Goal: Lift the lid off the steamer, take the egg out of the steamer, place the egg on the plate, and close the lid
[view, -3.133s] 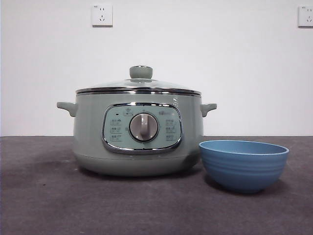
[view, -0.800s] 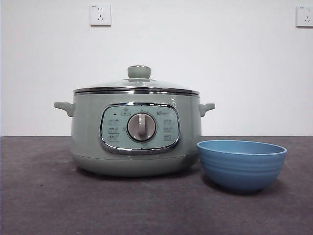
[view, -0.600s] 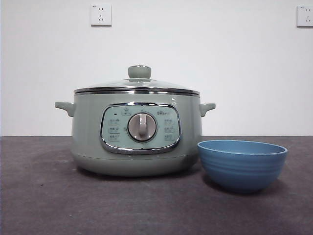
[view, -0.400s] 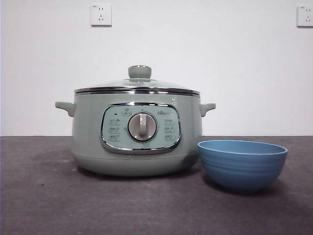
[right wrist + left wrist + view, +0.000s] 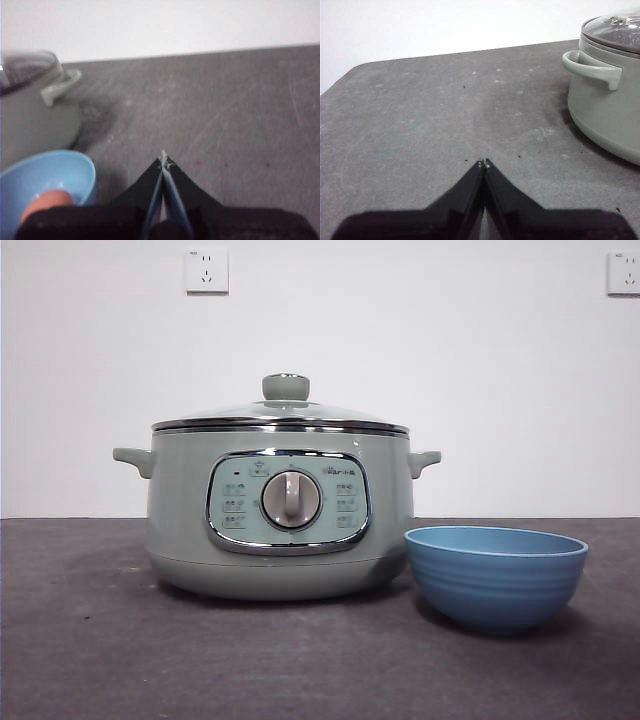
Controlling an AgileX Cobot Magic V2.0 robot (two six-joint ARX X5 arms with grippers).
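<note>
A large sage-green electric steamer [image 5: 280, 515] sits on the dark grey table [image 5: 90, 650] with its domed clear-glass lid [image 5: 282, 412] seated on the chrome rim, hiding the inside. Just beside it stands the matte blue ribbed plate [image 5: 497, 575], bowl-shaped; from the front its contents are out of sight, but the blurred right wrist view shows a brownish egg [image 5: 47, 201] lying in it, partly cut off. The left gripper [image 5: 483, 163] and the right gripper [image 5: 164, 159] hover over bare tabletop, jaws pressed together on nothing.
</note>
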